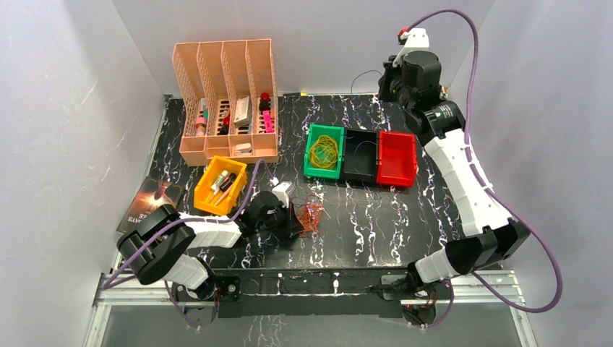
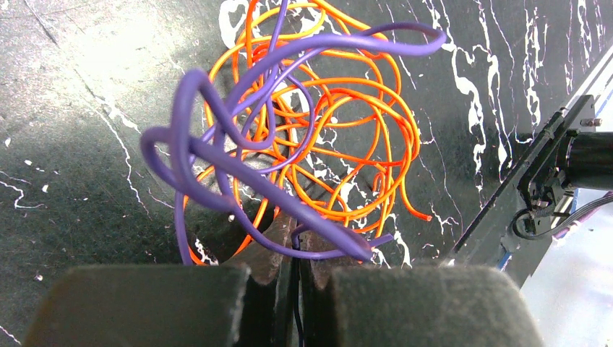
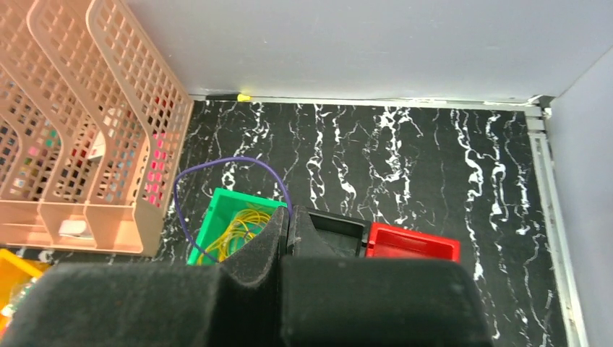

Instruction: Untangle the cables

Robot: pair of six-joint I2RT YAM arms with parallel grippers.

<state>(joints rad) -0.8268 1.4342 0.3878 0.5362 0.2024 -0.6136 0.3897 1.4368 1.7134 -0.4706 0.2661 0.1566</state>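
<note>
Cables are spread over three spots tbh: an orange-and-purple tangle (image 2: 303,137) is sat on the black marbled table (image 1: 405,217) near the front edge, just right of the yellow bin (image 1: 206,199), yellow coils (image 1: 325,152) are piled in the green bin (image 1: 309,152), and a single purple loop (image 3: 238,158) is held up in the air over the back of the table. The left gripper (image 2: 296,242) is pressed shut, with a black strand of the tangle pinched between the pads. The right gripper (image 3: 288,217) is clamped together on the end of the purple loop, up above the green bin, the black bin (image 1: 359,155) and the red bin (image 1: 396,157).
</note>
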